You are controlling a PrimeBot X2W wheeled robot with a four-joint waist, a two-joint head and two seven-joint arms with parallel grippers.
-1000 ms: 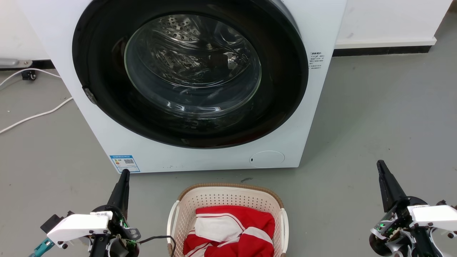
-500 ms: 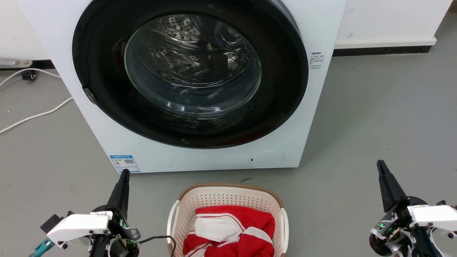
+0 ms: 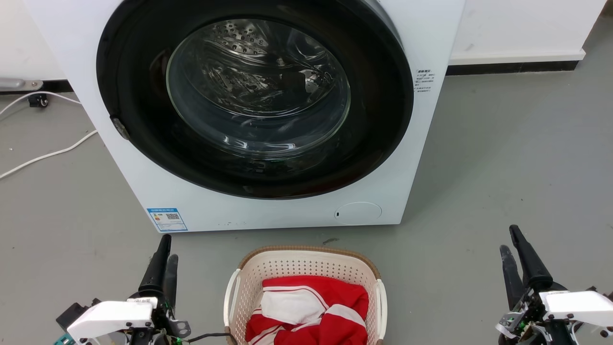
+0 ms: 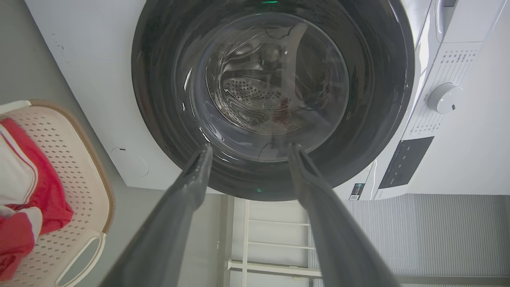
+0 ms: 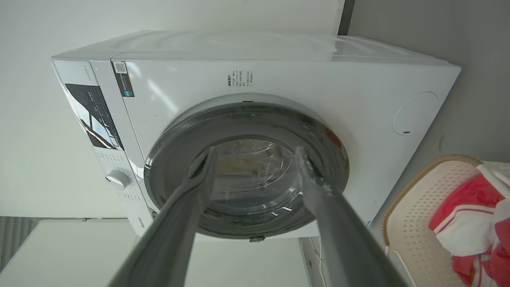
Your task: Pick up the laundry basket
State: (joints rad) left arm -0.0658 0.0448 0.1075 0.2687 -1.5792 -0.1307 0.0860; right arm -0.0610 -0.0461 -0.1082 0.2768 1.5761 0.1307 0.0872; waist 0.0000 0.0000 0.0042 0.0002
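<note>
Down at the lower corners of the head view, both arms point their long dark fingers toward the white front-loading washing machine (image 3: 431,28). The left gripper (image 3: 167,248) and the right gripper (image 3: 508,238) each stand parted, grasping nothing. Between them, apart from both, the small cream-white perforated plastic laundry basket (image 3: 306,250) sits on the grey floor (image 3: 503,158), holding red-and-white cloth (image 3: 311,306).

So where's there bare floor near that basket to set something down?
Widest: the grey floor right of the washing machine, down to the right gripper. Bare strips flank the laundry basket on both sides, one reaching the left gripper. Tight: between basket rim and washer front. A white cable crosses the far-left floor.
</note>
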